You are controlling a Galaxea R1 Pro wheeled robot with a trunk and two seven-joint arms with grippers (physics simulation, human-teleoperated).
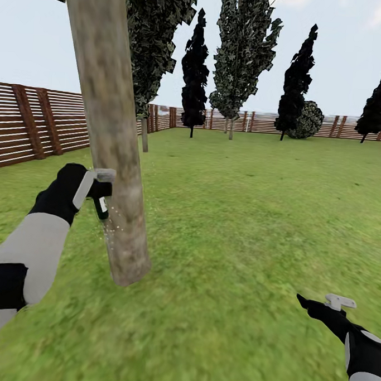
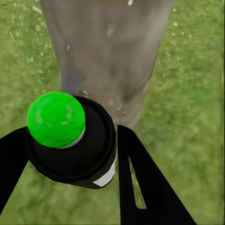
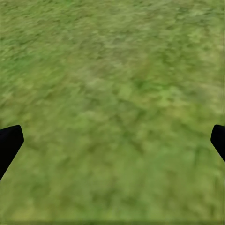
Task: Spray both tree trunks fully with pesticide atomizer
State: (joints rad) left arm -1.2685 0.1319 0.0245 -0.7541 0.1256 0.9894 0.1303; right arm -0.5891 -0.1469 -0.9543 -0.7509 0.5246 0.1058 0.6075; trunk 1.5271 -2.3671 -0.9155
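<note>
Left gripper (image 2: 70,150): jaws closed around the pesticide atomizer (image 2: 70,140), one black finger on each side of its body. In the left wrist view the atomizer is a squat black cylinder with a glossy green domed cap and a small white label patch low on its side. In the head view it is held just beside the near tree trunk (image 1: 112,141), nozzle end toward the bark.

Step in hand, as judged: spraying the first tree. Fine whitish speckles of pesticide (image 1: 113,223) hang at the trunk's lower part (sparse, and confined to a short band). The trunk's upper length shows no speckling that can be made out, so coverage looks partial.

Next move, as judged: work the spray along the rest of the trunk, keeping the nozzle close, then go on to the second tree; which of the further trees that is cannot be told from here.

Trunk: thick, straight, slightly leaning, pale grey-brown with mottled darker blotches.

Right gripper (image 1: 318,306): jaws spread apart and empty, held low over the lawn (image 1: 239,215).

Lawn: patchy green, flat. Fence (image 1: 26,123): brown horizontal slats on darker posts.
</note>
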